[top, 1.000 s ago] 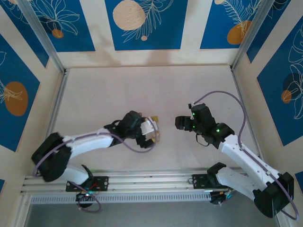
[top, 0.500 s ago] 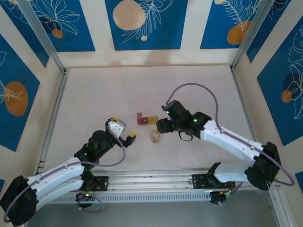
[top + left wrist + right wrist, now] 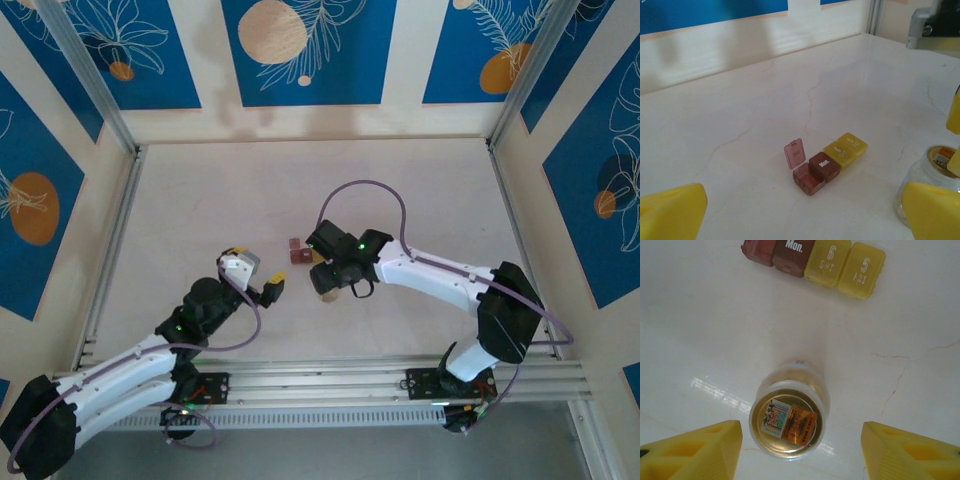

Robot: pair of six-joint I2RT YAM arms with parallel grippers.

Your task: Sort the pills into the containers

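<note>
Counter [image 3: 200, 200]: pale, marble-look, faint grey veins, glossy enough to throw glare. It is boxed in by light wood walls [image 3: 405, 60] carrying blue panels [image 3: 150, 50] with white leaf outlines and orange or cream discs. An aluminium rail [image 3: 330, 375] runs along the near edge. Left hand [image 3: 258, 269]: well left of the items, yellow pads spread wide, nothing between them. Containers [image 3: 830, 162]: near counter centre, a short joined strip lying flat, two dark red cells then two yellow. The end red cell stands open, its pinkish lid [image 3: 794, 153] tipped up. Writing: "Mon." in white on the closed red cell; raised "6" and "5" on the yellow cells, smaller text beneath not legible. Jar [image 3: 805, 385]: small, clear, upright, near the strip on its near side, not touching it. Gold cap [image 3: 790, 449] bears a printed sticker [image 3: 790, 422], text too small to read. Right hand [image 3: 328, 282]: directly above the jar, pads either side with a clear gap to each, gripping nothing.
</note>
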